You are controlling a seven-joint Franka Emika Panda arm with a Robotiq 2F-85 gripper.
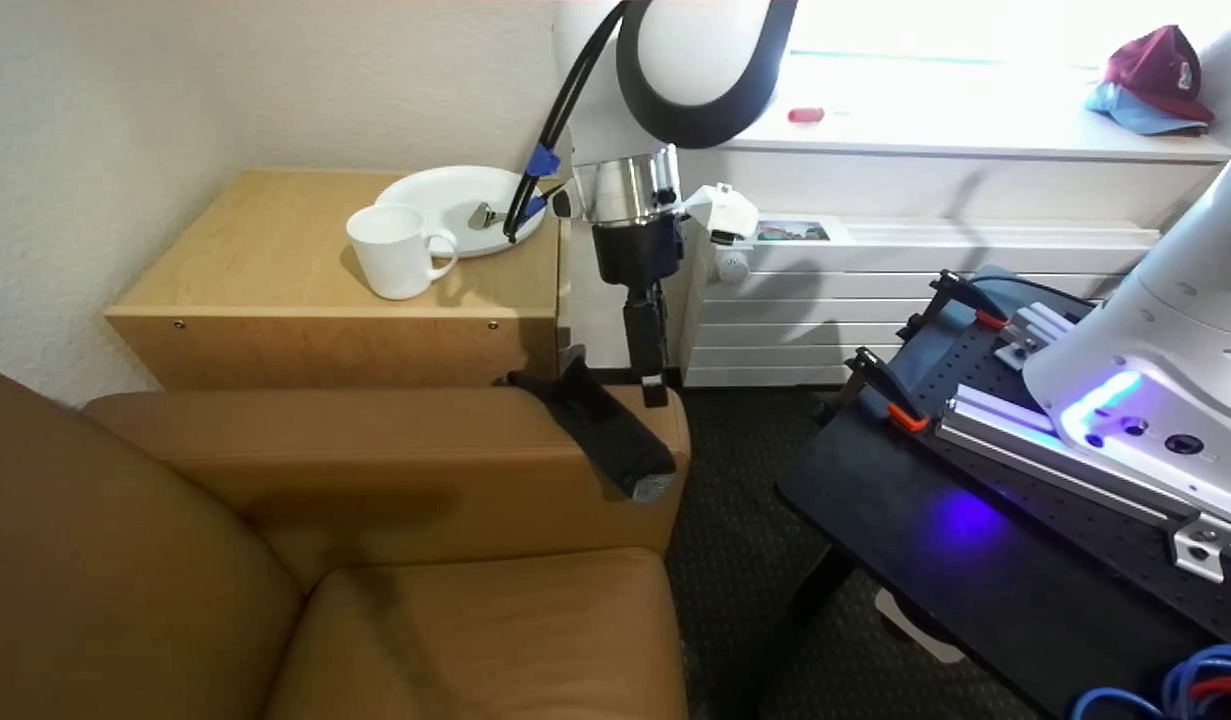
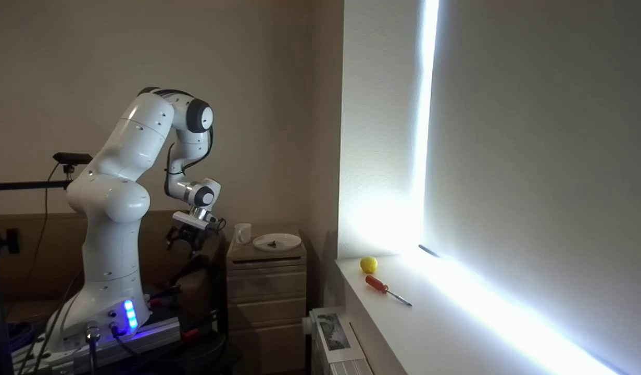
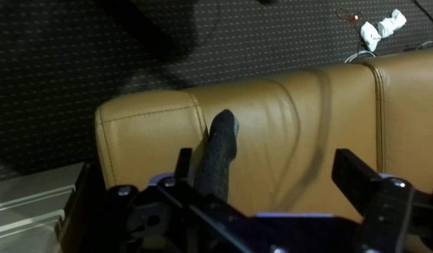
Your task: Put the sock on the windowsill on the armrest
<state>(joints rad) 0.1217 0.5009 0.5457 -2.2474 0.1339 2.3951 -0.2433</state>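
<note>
Sheen being set against dullness
Light is being softly reflected by the smooth, leathery armrest (image 1: 375, 430), sharply by the metal collar (image 1: 620, 195), dulled by the matt cloth sock (image 1: 602, 425).

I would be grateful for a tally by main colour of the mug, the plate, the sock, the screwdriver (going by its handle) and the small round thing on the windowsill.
White: 2, the mug and the plate
Red: 1, the screwdriver
Yellow: 1, the small round thing on the windowsill
Dark: 1, the sock
Total: 5
</note>
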